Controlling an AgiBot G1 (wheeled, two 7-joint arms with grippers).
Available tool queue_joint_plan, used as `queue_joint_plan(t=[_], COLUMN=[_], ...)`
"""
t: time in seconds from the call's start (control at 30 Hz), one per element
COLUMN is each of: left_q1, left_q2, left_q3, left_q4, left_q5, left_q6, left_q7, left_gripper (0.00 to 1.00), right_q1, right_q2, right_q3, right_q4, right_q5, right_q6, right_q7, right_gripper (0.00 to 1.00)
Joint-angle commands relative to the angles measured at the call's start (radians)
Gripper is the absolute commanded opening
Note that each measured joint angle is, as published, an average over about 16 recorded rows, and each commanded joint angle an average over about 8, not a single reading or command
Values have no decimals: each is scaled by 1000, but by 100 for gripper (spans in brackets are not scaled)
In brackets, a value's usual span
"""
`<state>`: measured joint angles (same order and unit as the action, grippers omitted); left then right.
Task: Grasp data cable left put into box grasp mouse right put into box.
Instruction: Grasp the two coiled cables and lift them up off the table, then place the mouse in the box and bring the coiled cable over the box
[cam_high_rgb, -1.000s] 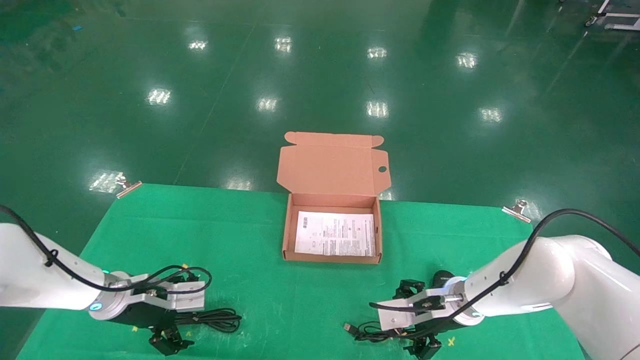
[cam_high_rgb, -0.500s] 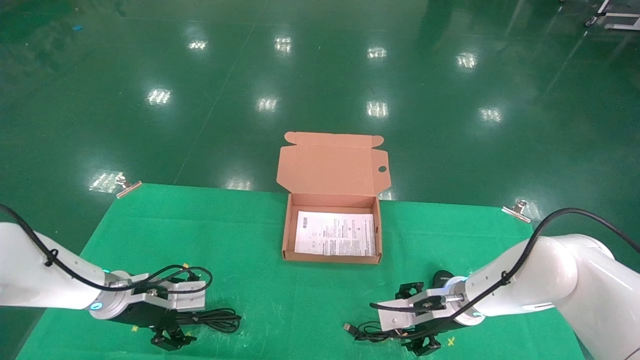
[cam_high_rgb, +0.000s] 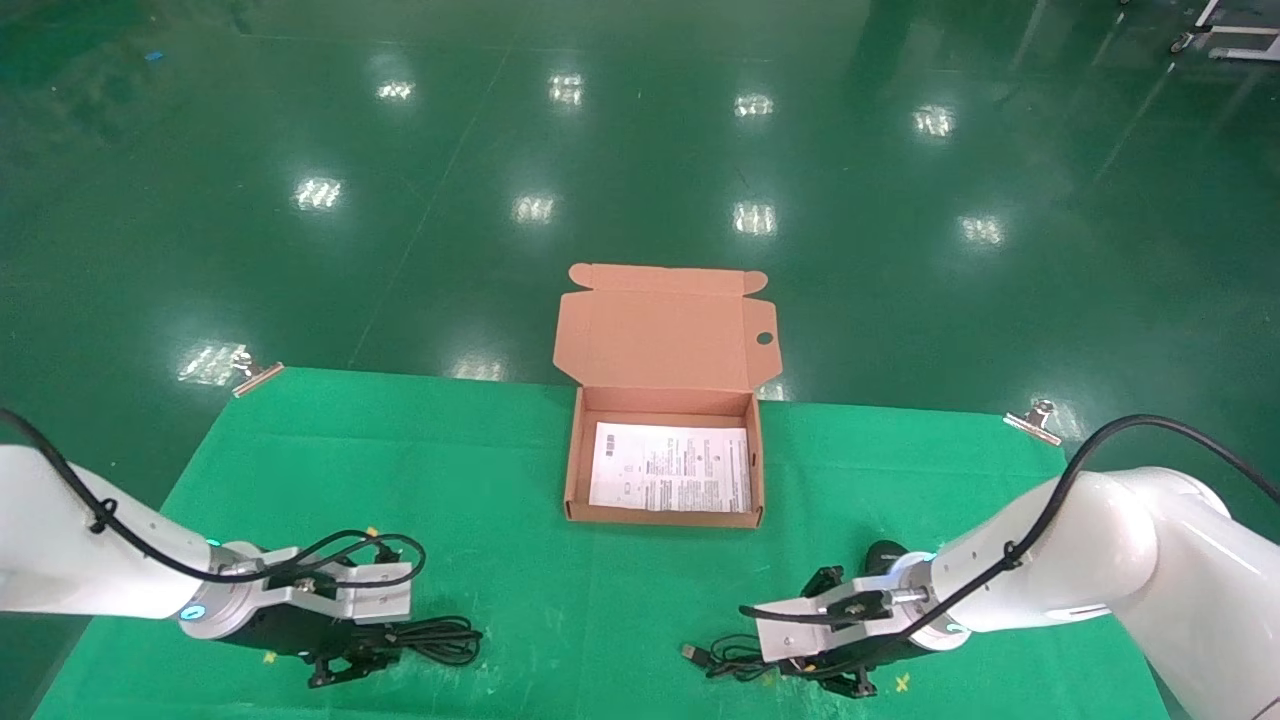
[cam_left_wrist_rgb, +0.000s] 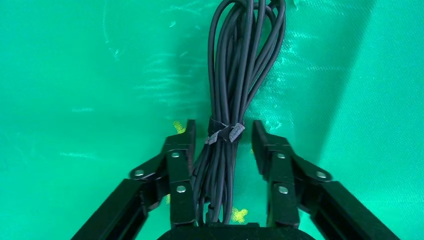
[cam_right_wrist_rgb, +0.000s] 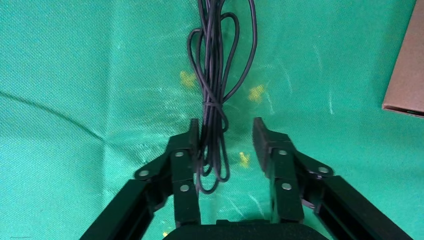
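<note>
L gripper (cam_high_rgb: 352, 668) is lower than 1 s ago, down at the cloth, fingers (cam_left_wrist_rgb: 181, 165) now straddling the data cable (cam_left_wrist_rgb: 235, 85) w/ gaps each side. R gripper (cam_high_rgb: 838, 680) has dropped too, its near fingers tucked under the wrist; jaws apart around the mouse cord (cam_right_wrist_rgb: 214, 100), which touches one finger (cam_right_wrist_rgb: 184, 165).

Bright overhead lamps glare in white patches off the glossy floor (cam_high_rgb: 640, 150); green cloth (cam_high_rgb: 480, 500) evenly lit, shadows soft, wrist views crisp.
</note>
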<state>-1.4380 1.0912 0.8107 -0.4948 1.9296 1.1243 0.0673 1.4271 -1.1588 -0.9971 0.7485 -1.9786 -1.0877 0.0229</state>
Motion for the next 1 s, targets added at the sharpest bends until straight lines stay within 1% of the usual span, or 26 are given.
queue_joint_plan(t=[0.03,0.43,0.57,0.7,0.9,1.0], left_q1=[0,1,1,-2,-23,-38], left_q2=[0,-1,-14,-54,-147,-187], left_q3=[0,0,-2,-12,-52,-77], left_q4=[-1,-2,-17,-70,-220,-309], left_q5=[0,1,-6,-26,-71,-90], left_q6=[0,1,13,44,64,49], left_q7=[0,0,13,33,46,50], left_gripper=[0,0,0,0,0,0], right_q1=[0,1,13,40,86,117], right_q2=[0,1,20,85,231,281], right_q3=[0,1,12,44,107,138], right_q4=[0,1,12,78,277,367], right_q5=[0,1,10,30,30,14], right_q6=[0,-1,-8,-21,-15,7], right_q7=[0,0,21,81,215,275], right_gripper=[0,0,0,0,0,0])
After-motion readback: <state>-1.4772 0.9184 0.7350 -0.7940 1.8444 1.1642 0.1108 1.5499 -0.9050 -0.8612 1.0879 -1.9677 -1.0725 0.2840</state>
